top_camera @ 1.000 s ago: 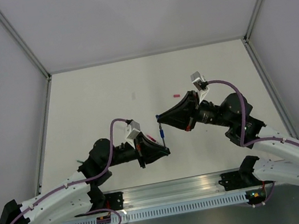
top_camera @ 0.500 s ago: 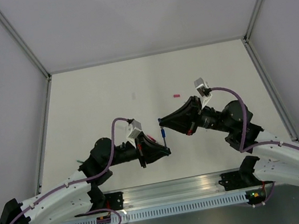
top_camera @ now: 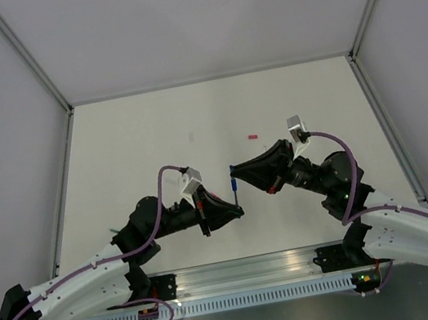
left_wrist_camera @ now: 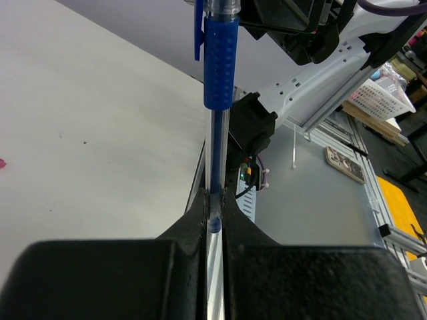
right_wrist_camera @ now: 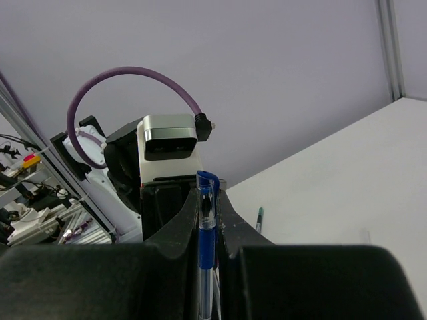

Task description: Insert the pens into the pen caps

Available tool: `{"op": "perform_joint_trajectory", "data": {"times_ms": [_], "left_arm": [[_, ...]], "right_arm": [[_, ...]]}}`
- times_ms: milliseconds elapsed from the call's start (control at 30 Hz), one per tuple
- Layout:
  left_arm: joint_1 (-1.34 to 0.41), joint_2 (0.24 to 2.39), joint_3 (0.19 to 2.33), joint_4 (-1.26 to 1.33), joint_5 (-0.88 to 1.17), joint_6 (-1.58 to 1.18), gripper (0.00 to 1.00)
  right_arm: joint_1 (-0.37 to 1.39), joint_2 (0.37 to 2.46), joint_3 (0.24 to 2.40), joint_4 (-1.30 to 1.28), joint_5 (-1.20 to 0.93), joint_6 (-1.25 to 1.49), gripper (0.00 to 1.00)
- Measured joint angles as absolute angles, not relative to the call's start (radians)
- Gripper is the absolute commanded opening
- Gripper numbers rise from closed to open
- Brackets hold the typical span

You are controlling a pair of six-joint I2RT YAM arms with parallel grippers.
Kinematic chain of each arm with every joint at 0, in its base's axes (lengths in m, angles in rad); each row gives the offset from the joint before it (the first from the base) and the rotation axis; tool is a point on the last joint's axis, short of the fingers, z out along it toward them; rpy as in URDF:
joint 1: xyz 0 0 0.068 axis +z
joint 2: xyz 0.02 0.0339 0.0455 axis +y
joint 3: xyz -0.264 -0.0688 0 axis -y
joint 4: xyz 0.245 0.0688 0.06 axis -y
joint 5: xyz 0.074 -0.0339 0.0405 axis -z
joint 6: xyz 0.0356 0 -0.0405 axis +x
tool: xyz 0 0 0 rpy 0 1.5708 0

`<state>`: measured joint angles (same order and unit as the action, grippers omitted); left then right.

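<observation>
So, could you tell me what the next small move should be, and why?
Probably press the right gripper gently toward the left gripper along the pen: left clamps its tail, right holds the cap end, and I cannot tell whether the cap is fully seated.

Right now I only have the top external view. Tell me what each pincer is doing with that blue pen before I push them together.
Observer: In the left wrist view, the left pincer is clamped on the thin clear end of the blue pen, right at its fingertips.
Operator: Now the right side.
Observer: The right wrist view shows the right pincer closed on the same pen, which runs straight out between its fingers.
Operator: Check the far end for a clip.
Observer: From the left wrist, a blue clip lies along the pen beside its ribbed blue section.
</observation>
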<state>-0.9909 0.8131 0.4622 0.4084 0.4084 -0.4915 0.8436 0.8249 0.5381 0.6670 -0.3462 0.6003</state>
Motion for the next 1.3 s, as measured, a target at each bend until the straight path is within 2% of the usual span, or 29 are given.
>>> {"op": "perform_joint_trajectory", "data": {"times_ms": [900,1100,1300], "left_arm": [[-1.004,0.780,0.543,0.162,0.368,-0.442,0.02],[-0.979,0.745,0.588,0.306,0.224,-0.446,0.02],[-0.979,0.696,0.641,0.393,0.181,-0.446,0.02]], "right_arm": [[0.854,0.799,0.453,0.748,-0.355,0.553,0.00],[0.926,0.824,0.354,0.672,-0.467,0.558,0.00],[0.931,0.823,0.318,0.602,-0.484,0.556,0.00]]}}
